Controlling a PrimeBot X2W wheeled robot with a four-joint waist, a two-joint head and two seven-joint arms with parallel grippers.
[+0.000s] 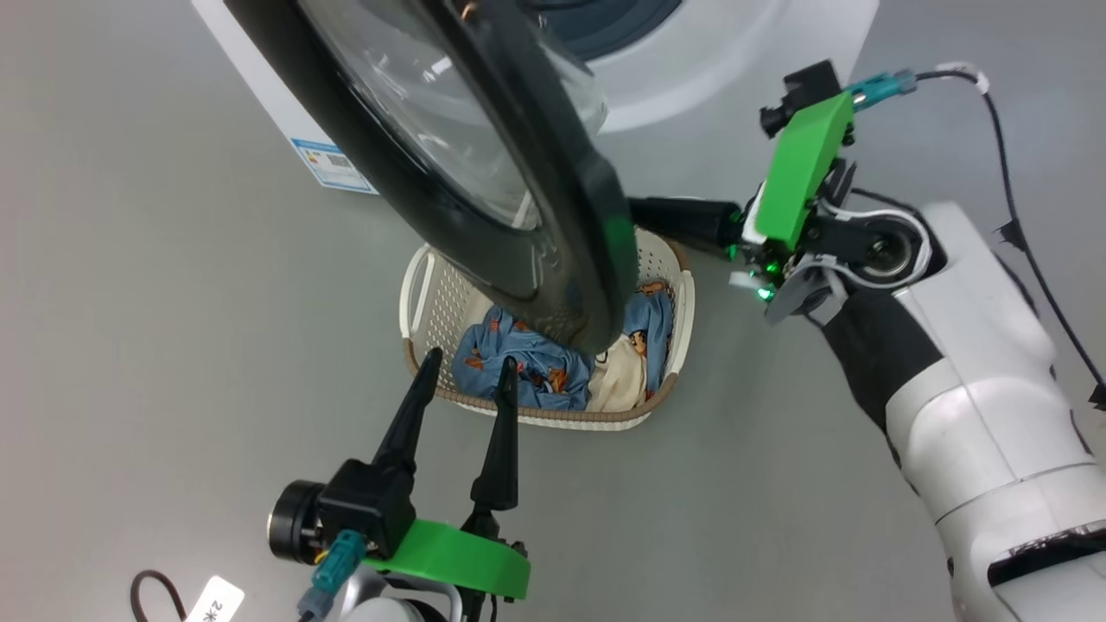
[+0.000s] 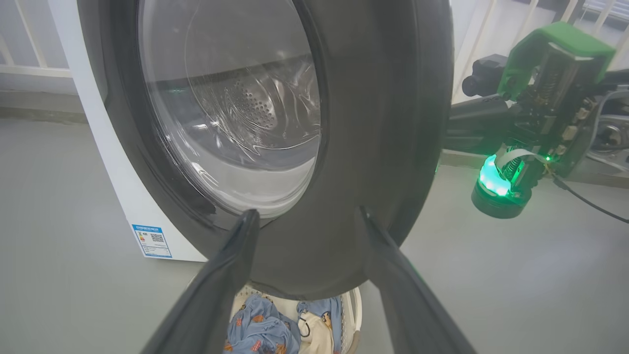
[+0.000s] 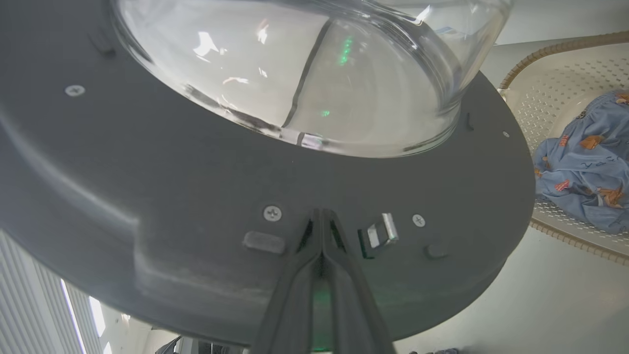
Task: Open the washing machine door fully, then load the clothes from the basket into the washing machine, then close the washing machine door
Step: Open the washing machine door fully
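Door (image 1: 570,199), glossy black around bulging glass, overhangs the perforated basket (image 1: 432,302). We find left gripper (image 1: 471,358) spread, right gripper (image 3: 322,216) clenched empty.

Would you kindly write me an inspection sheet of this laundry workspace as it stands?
Surface: grey floor.
Job's things: door partly open, hanging over the basket; clothes in the basket; washing machine behind.
Clutter: nothing seen.
Grippers: left gripper open, before the basket; right gripper shut, tips at the door's inner face beside the latch.
Cables: black cable along the right arm; tagged cable by the left wrist.
Surroundings: white railing past the machine.
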